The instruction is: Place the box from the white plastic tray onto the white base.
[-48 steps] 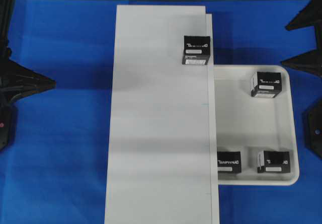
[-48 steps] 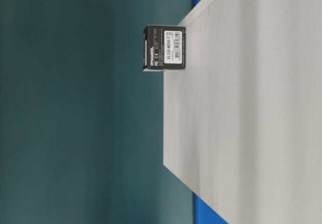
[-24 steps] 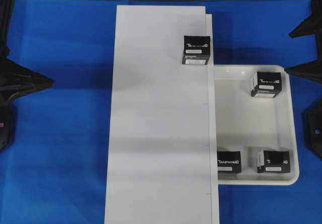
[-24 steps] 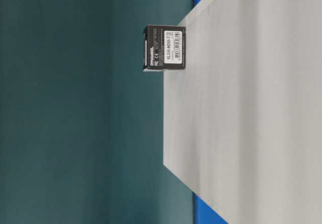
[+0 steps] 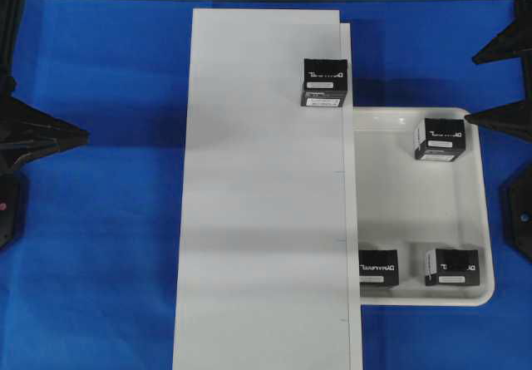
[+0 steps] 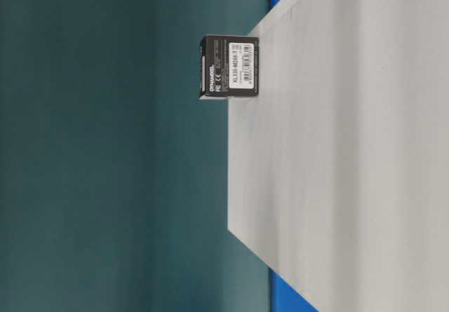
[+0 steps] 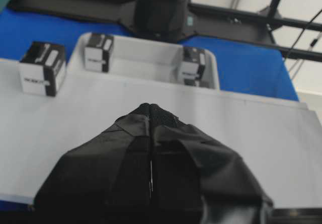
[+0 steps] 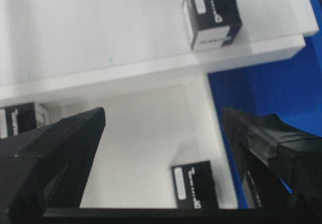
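Black boxes wait: one sits on the base, three in the tray; the right gripper, spread wide and empty, should descend squarely over the nearest box; the left gripper is pressed together.

Blue table surface, teal wall behind, black metal framing.

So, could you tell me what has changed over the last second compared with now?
Only the right gripper, open and empty, has shifted slightly at the overhead view's right edge, above the white plastic tray. Nothing was grasped or released. The box on the white base, the three tray boxes and the left gripper stayed put.
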You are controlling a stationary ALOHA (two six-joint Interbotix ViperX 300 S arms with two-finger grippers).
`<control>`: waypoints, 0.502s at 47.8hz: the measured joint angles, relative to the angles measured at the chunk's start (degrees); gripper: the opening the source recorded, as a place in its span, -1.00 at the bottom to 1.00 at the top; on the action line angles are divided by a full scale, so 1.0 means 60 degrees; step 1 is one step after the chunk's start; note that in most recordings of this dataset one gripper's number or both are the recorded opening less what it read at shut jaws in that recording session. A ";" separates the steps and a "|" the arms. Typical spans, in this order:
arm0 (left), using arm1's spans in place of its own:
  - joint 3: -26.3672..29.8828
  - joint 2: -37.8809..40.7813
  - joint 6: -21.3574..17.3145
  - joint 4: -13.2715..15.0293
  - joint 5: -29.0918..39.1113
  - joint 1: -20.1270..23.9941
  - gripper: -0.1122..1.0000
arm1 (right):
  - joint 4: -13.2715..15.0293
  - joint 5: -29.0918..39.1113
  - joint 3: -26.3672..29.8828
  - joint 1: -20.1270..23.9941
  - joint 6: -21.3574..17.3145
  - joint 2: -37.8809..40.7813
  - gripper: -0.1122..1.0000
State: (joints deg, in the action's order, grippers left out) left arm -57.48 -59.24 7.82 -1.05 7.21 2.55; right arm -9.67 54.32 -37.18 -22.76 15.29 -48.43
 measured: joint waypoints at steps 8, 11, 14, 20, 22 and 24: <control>0.0000 0.0000 0.0000 0.0000 -0.0015 0.0000 -0.93 | 0.0000 -0.0117 -0.0073 0.0117 0.0000 0.0044 0.97; 0.0000 -0.0015 0.0000 0.0000 0.0000 0.0000 -0.93 | 0.0000 -0.0146 -0.0103 0.0146 0.0000 0.0044 0.97; 0.0000 -0.0015 0.0000 0.0000 0.0000 0.0000 -0.93 | 0.0000 -0.0161 -0.0117 0.0146 -0.0015 0.0073 0.97; 0.0000 -0.0015 0.0000 0.0000 0.0000 0.0000 -0.93 | 0.0000 -0.0176 -0.0132 0.0161 -0.0015 0.0073 0.97; 0.0000 -0.0015 0.0000 0.0000 0.0000 0.0000 -0.93 | 0.0000 -0.0190 -0.0132 0.0161 -0.0015 0.0059 0.97; 0.0000 -0.0015 0.0015 0.0000 0.0000 0.0000 -0.93 | 0.0000 -0.0190 -0.0132 0.0146 -0.0015 0.0073 0.97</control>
State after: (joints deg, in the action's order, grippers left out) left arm -57.48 -59.33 7.91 -1.05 7.21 2.55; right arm -9.67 53.17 -37.97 -21.88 15.21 -47.99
